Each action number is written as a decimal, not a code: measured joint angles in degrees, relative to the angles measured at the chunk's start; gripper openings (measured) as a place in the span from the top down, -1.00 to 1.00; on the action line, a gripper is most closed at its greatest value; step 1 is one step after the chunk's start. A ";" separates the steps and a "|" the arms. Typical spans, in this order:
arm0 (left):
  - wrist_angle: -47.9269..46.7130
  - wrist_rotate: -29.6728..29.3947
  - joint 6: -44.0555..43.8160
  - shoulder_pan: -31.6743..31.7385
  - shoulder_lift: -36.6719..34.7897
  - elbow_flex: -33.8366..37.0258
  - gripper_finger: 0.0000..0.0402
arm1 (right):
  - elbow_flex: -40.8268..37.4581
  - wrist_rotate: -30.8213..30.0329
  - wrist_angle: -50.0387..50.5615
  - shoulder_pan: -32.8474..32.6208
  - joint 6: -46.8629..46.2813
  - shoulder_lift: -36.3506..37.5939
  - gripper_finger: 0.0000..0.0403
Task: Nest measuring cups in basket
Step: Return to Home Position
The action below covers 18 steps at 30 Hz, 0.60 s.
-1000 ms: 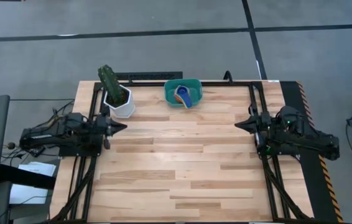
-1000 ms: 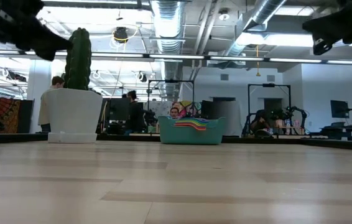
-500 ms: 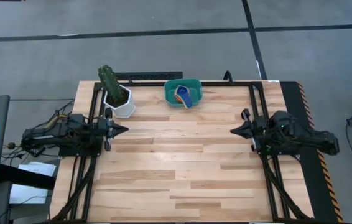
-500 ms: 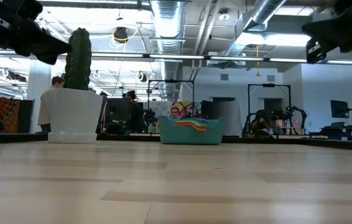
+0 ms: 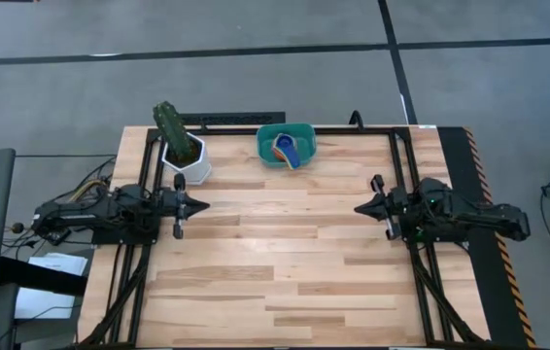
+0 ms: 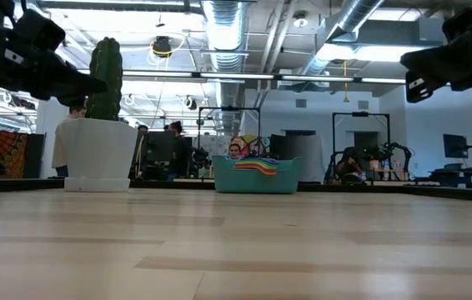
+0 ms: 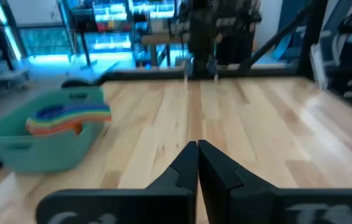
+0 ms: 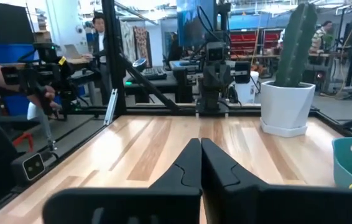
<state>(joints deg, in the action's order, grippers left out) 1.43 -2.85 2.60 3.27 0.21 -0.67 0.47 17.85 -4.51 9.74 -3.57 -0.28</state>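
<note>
The teal basket [image 5: 308, 134] is sitting at the far edge of the wooden table [image 5: 285, 272], near the middle of that edge. The measuring cups [image 5: 287, 149] are lying inside it, nested into one stack, with their handles showing as coloured layers just above the rim in the low view. Near the basket, toward the left arm's side, a white pot [image 5: 193, 170] is standing upright with a green cactus [image 5: 173, 126] in it. The left gripper [image 5: 203, 206] is hovering over the table's left side and pointing toward the centre, well apart from the basket; its two fingers are pressing together tip to tip with nothing between them. The right gripper [image 5: 358, 208] is hanging over the right side, facing the left one across the bare boards, and its fingers are likewise meeting with nothing held. Both grippers are hanging clear of the table surface, and neither is touching the basket, the cups or the pot.
</note>
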 joint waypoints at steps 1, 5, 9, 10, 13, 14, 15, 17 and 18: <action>0.87 0.43 0.06 0.00 0.04 0.03 1.00 | 0.00 0.00 -0.02 0.00 0.11 -0.12 0.94; 0.38 0.65 1.63 0.00 0.04 0.04 1.00 | 0.00 0.00 0.13 0.02 0.11 0.13 0.98; 0.39 0.74 2.28 0.00 0.19 0.07 1.00 | -0.02 0.00 0.44 0.02 0.41 -0.12 0.88; 0.41 0.95 2.03 0.00 0.20 0.07 1.00 | -0.02 0.00 0.50 0.02 0.41 -0.12 0.85; 0.49 1.04 -0.50 0.00 0.17 0.09 1.00 | -0.04 0.00 0.62 0.11 0.43 -0.13 0.77; 0.47 1.06 -1.44 0.00 0.17 0.09 1.00 | -0.05 0.01 0.67 0.09 0.43 -0.15 0.76; 0.47 1.06 -2.24 0.00 0.17 0.09 1.00 | -0.07 0.01 0.73 0.09 0.46 -0.14 0.75; 0.51 1.05 -3.34 0.00 0.17 0.11 1.00 | -0.07 0.02 0.78 0.09 0.49 -0.13 0.74; 0.48 1.05 -3.60 0.00 0.17 0.11 1.00 | -0.07 0.02 0.79 0.09 0.57 -0.12 0.74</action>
<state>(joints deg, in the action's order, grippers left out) 1.91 -1.80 -1.00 3.27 0.38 -0.56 0.40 17.87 -3.73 9.82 -3.00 -0.40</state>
